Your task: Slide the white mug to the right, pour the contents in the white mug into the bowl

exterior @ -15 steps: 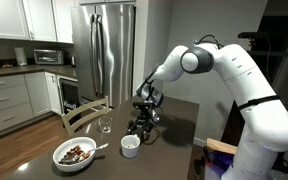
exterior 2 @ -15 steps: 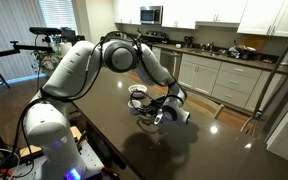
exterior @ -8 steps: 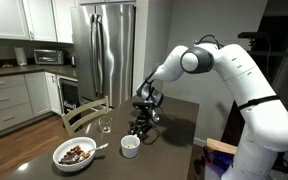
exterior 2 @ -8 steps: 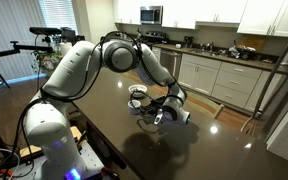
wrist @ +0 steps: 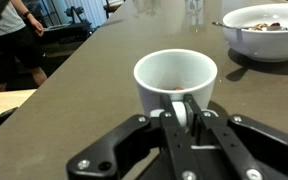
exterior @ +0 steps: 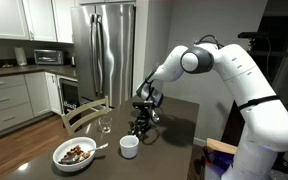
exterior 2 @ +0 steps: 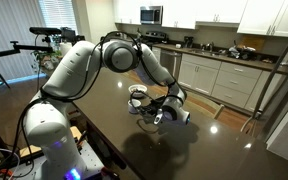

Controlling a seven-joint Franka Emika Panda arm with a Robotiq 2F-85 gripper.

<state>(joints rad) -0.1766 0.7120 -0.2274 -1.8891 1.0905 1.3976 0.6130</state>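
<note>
gripper (wrist: 184, 108): pinching near side of white mug (wrist: 156, 92), frame centre
risk: thin grip slipping, mug tipping short of bowl (wrist: 264, 48), upper right

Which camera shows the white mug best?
The wrist view. The white mug fills the middle of the picture, and you can peek over its rim, with the claw right at its near side. In both exterior views it looks tiny and far away.

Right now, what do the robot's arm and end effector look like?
The arm is glossy white, with rounded segments and grey joints. The end effector is black, with angular linkages and black-tipped fingers.
</note>
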